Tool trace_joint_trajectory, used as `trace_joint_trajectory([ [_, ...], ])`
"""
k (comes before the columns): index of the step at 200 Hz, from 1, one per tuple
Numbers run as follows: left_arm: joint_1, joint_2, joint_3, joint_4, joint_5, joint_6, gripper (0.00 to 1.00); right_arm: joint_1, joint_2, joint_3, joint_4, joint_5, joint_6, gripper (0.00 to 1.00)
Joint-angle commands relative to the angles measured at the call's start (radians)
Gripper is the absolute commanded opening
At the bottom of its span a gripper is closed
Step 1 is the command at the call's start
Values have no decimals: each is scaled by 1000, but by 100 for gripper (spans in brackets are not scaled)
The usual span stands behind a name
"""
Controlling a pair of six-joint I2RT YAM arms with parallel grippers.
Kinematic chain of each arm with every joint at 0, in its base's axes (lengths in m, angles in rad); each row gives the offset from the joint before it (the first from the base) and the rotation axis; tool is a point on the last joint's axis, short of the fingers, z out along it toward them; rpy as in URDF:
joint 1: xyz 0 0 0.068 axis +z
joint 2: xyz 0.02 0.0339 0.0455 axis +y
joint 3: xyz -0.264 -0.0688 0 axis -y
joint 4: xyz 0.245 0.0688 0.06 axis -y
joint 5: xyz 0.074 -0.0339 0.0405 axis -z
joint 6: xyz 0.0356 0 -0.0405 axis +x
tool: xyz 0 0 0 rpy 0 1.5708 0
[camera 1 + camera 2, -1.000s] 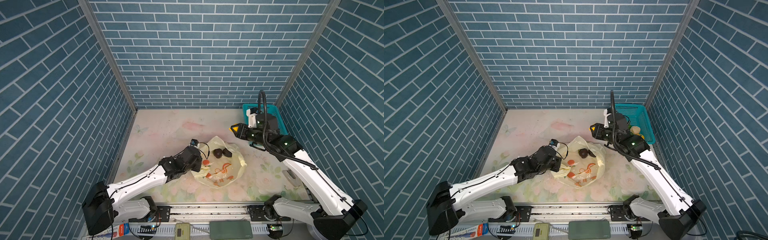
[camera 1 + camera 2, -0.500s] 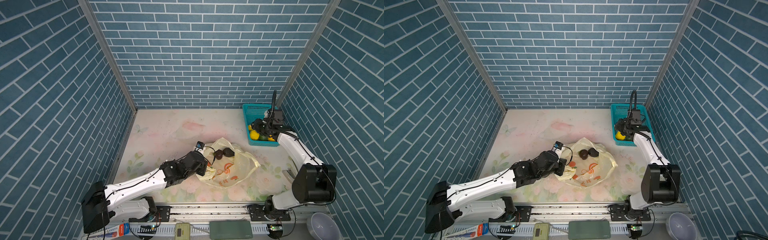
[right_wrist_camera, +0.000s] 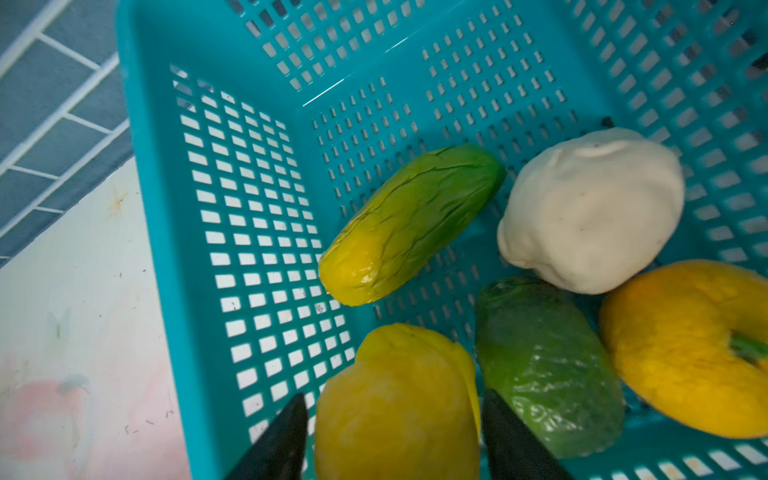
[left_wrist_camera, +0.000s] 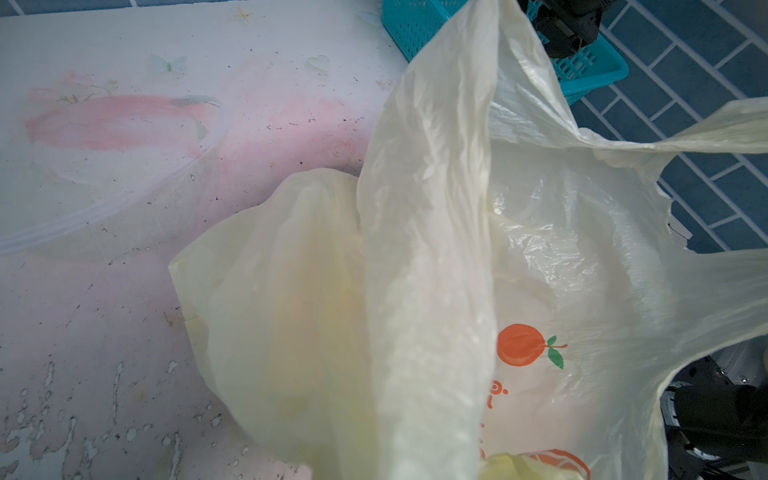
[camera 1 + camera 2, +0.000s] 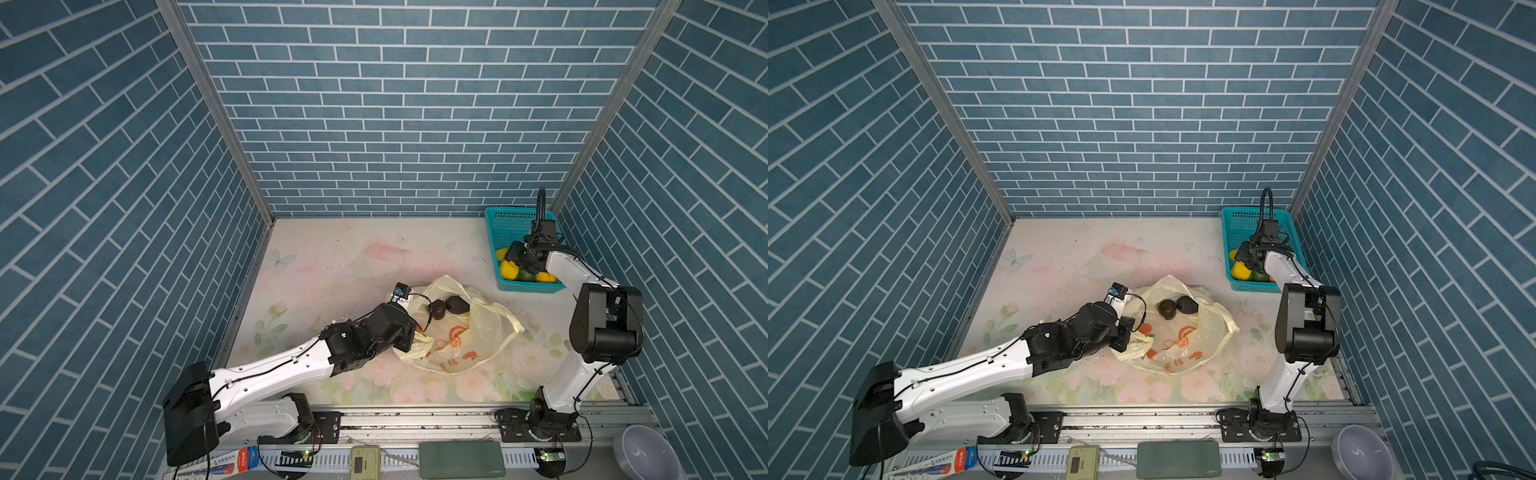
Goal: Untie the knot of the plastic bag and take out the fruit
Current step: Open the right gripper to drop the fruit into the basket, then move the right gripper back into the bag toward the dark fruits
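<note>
- Two jaws of the right pincer (image 3: 395,395) stand apart on either side of a yellow lemon (image 3: 395,424). A sliver of gap shows on each side, so it has no grip on the fruit.
- Four more pieces share the floor of the teal basket (image 3: 249,208) with that lemon. A green fruit (image 3: 544,374) lies just beside it, and farther off are a long yellow-green fruit (image 3: 411,224), a cream-white fruit (image 3: 594,208) and a second yellow fruit (image 3: 685,345).
- Closed tight, the left pincer (image 5: 409,336) pinches the near-left rim of the plastic bag (image 5: 486,332). Its jaws are hidden in the left wrist view, which a taut fold of plastic fills.
- Mouth open, the bag lies mid-bench (image 5: 332,257). Two dark fruits (image 5: 437,309) sit side by side inside it at its far edge, in both top views.
- Well apart from the bag, the basket stands at the bench's far right corner.
</note>
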Motion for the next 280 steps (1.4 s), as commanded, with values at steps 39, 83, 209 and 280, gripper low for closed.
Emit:
trace_joint_trajectory([
  [39,-6,-11,-8,8,-8,17,0,-3,-82,58,-45,102,-36,80],
  [83,-5,-1,-4,17,-3,20,0,1,-168,70,-126,88,-27,82],
  [209,-5,17,1,36,11,21,0,500,-571,161,-610,-43,154,78],
  [280,-4,15,12,20,7,22,0,871,-590,119,-641,57,322,76],
])
